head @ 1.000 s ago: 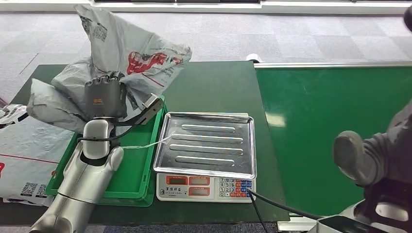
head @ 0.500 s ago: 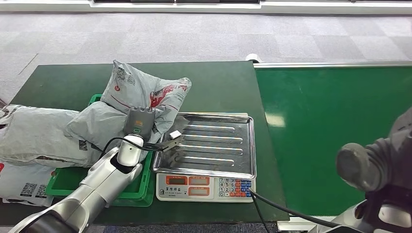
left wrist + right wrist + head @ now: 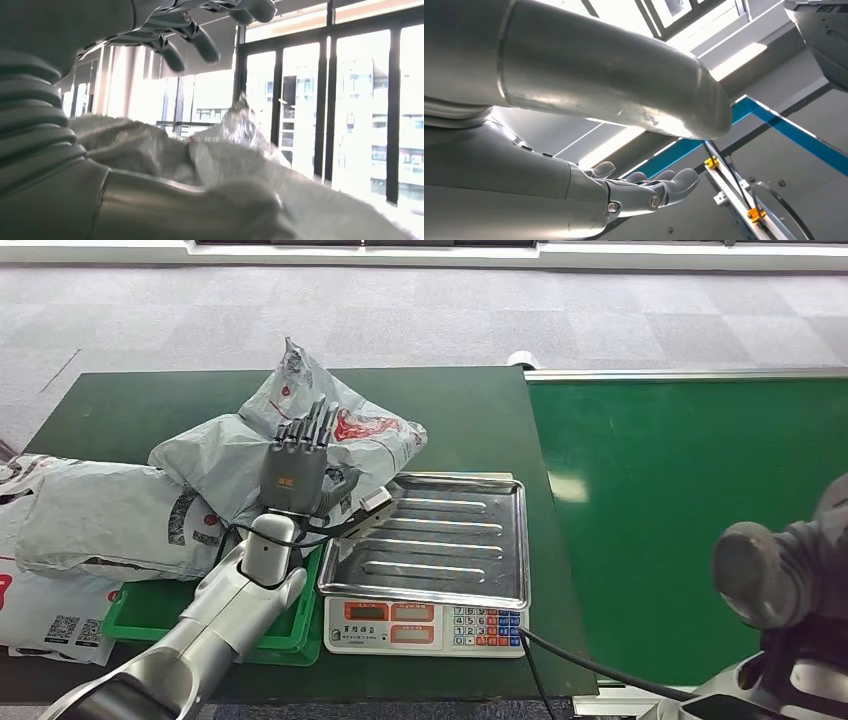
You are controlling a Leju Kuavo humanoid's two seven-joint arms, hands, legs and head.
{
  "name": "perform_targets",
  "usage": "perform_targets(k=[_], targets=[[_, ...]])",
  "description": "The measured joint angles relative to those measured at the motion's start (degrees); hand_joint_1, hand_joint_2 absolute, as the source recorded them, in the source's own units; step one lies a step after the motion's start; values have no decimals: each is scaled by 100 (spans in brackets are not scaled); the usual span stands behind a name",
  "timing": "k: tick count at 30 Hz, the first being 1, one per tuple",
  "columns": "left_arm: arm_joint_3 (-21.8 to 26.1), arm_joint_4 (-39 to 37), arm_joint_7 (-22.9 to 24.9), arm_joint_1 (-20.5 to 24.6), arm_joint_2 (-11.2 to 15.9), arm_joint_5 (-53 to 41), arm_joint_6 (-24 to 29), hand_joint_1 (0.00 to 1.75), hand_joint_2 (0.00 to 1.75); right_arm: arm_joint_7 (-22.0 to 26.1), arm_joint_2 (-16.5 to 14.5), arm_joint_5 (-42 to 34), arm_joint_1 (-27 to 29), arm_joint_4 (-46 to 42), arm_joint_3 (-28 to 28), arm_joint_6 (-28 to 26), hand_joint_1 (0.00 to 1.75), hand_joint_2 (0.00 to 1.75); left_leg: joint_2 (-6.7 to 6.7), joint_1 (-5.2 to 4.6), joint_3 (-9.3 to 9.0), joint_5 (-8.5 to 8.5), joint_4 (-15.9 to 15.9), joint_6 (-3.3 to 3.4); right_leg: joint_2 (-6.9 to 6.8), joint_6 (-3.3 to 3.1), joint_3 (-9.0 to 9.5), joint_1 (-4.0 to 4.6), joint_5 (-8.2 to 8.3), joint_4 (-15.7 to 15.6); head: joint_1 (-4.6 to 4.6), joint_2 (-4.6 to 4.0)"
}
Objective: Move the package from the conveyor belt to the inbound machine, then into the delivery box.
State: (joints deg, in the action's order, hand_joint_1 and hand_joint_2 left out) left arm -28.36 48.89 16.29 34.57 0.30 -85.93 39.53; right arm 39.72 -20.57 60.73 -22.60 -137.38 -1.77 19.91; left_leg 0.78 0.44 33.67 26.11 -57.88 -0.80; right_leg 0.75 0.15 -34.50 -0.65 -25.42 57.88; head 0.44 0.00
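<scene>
Green bin (image 3: 150,608) mostly hidden under grey packages (image 3: 230,455)

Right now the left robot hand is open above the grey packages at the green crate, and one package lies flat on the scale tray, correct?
Not quite. The head view shows the scale tray bare; the grey packages lie beside it, over the green crate. The left robot hand is open above them, as you said.

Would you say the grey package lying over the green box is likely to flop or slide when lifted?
Probably floppy: the grey package is crumpled and sags over the green box. Its glossy film looks slippery. Likely light, since one peak stands up.
</scene>
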Motion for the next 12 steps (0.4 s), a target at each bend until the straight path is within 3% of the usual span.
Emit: perform_targets(k=[2,5,7,9,12], targets=[[437,977,-849,-388,-149,364,45,0,0,2,1,-31,4,16,-28,0,0,0,7,-4,8,2,-2,-1,12,1,-12,1,0,0,-2,0],[1452,2382,-2774,-771,-606,1032,88,0,0,3,2,-64,7,43,-75,0,0,0,9,-4,19,7,-2,-1,16,3,-19,1,-2,0,1,0],[1933,2938,-3222,-902,-809,1176,95,0,0,4,2,-72,8,55,-94,0,0,0,28,-4,11,17,0,-2,30,4,-18,1,-2,0,-1,0],[2264,3314,-3293,-1021,-959,1296,94,0,0,3,2,-77,9,64,-115,0,0,0,38,0,8,21,0,-2,38,3,-19,3,-3,0,-3,0],[2721,3663,-3985,-1112,-1246,1978,93,0,0,-1,2,-89,9,75,-137,0,0,0,24,6,15,14,1,-2,25,2,-17,10,-4,0,1,0]])
